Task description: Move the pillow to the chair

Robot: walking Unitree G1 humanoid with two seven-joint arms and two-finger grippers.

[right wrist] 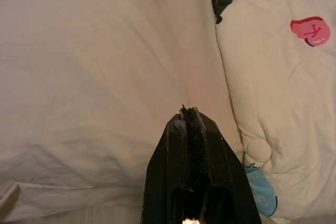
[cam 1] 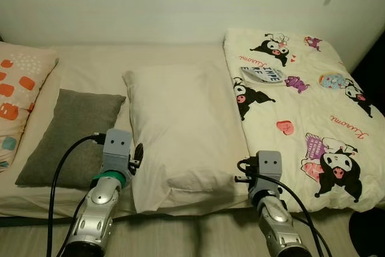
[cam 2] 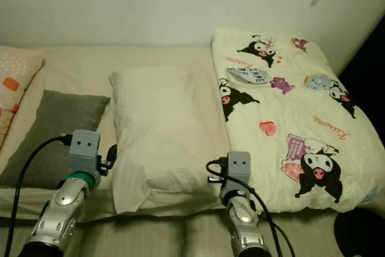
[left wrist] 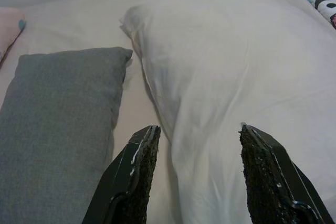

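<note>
The white pillow (cam 1: 180, 133) is lying mid-bed between a grey cushion (cam 1: 72, 136) and a cartoon quilt (cam 1: 301, 106) — likely light, soft, floppy. The left gripper (left wrist: 197, 153) is gaping at its edge; the right gripper (right wrist: 191, 116) is pressed closed. Pinching both near corners looks best.

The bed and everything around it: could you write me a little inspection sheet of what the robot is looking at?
Surface: bed with a cream sheet.
Job's things: white pillow lying flat mid-bed; no chair seen.
Clutter: grey pillow to its left, orange-patterned pillow at far left, cartoon-print quilt to the right.
Hands: left hand open, straddling the white pillow's left edge; right hand shut, over the pillow's right edge.
Cables: black cables loop from both wrists.
Surroundings: pale wall behind; floor in front.
</note>
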